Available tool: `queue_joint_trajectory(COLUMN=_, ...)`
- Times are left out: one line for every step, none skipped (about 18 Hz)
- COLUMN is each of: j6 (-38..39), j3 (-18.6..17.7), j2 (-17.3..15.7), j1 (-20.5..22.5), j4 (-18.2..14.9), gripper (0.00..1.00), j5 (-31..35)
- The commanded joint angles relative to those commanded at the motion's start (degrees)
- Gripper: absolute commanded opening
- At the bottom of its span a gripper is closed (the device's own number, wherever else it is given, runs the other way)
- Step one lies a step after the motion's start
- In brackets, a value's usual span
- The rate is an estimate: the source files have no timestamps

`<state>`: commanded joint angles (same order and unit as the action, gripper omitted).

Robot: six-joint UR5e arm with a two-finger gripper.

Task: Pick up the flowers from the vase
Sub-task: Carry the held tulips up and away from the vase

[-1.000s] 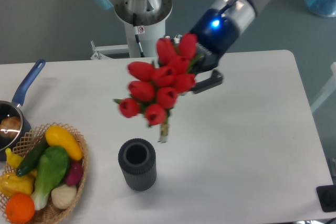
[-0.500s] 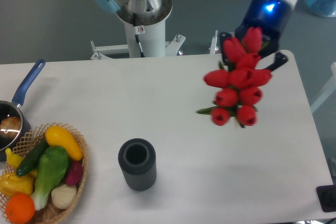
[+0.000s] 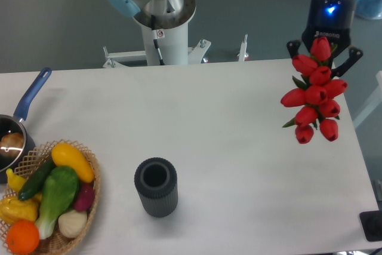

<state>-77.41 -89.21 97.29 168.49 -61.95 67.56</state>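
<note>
The flowers [image 3: 314, 95], a bunch of red tulip buds with green leaves, hang in the air over the table's right edge. My gripper [image 3: 325, 52] is above them at the upper right, shut on the top of the bunch, its fingertips hidden behind the buds. The vase [image 3: 156, 187], dark grey and ribbed, stands upright with nothing in its mouth at the front middle of the table, far to the left of the flowers.
A wicker basket [image 3: 89, 195] of toy vegetables sits at the front left. A blue-handled saucepan [image 3: 24, 108] is at the left edge. The arm's white base column [image 3: 160, 25] stands behind the table. The white table [image 3: 239, 165] ends close to the right of the bunch.
My gripper has carried the flowers from above the vase to the right and back, up to the table's right edge. The vase has not moved.
</note>
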Motion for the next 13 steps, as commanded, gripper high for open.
queue_joint_trajectory(j6=-2.8, j3=0.0, j2=0.0, j1=0.1, j4=-1.8, gripper=0.24, j5=2.9)
queue_joint_trajectory(j6=-6.1, j3=0.2, j2=0.0, j1=0.2, j4=-3.9, gripper=0.24, j5=5.5)
queue_joint_trajectory(j6=-9.0, j3=0.5, j2=0.0, j1=0.7, j4=-6.1, gripper=0.24, j5=7.7)
queue_joint_trajectory(j6=-11.3, j3=1.1, j2=-0.1, j1=0.9, j4=-8.3, gripper=0.24, j5=9.2)
queue_joint_trajectory(j6=-12.3, j3=2.0, j2=-0.1, j1=0.9, j4=-10.0, gripper=0.24, j5=9.9)
queue_joint_trajectory(j6=-12.3, j3=2.7, j2=0.0, j1=0.9, j4=-11.2, gripper=0.24, j5=9.9)
queue_joint_trajectory(j6=-12.3, j3=3.0, j2=0.0, j1=0.9, j4=-11.6, gripper=0.24, j5=9.9)
queue_joint_trajectory(j6=-12.3, j3=3.0, j2=0.0, j1=0.9, j4=-11.6, gripper=0.24, j5=9.9)
queue_joint_trajectory(j6=-12.3, j3=3.1, j2=0.0, j1=1.0, j4=-11.6, gripper=0.24, j5=9.9)
queue_joint_trajectory(j6=-12.2, j3=3.2, j2=-0.1, j1=1.0, j4=-11.7, gripper=0.25, j5=9.9)
queue_joint_trajectory(j6=-12.1, j3=3.2, j2=-0.1, j1=1.1, j4=-11.7, gripper=0.25, j5=9.9)
queue_joint_trajectory(j6=-12.0, j3=3.2, j2=-0.1, j1=1.1, j4=-11.6, gripper=0.25, j5=9.9)
queue_joint_trajectory(j6=-11.9, j3=3.2, j2=-0.1, j1=1.1, j4=-11.7, gripper=0.25, j5=9.8)
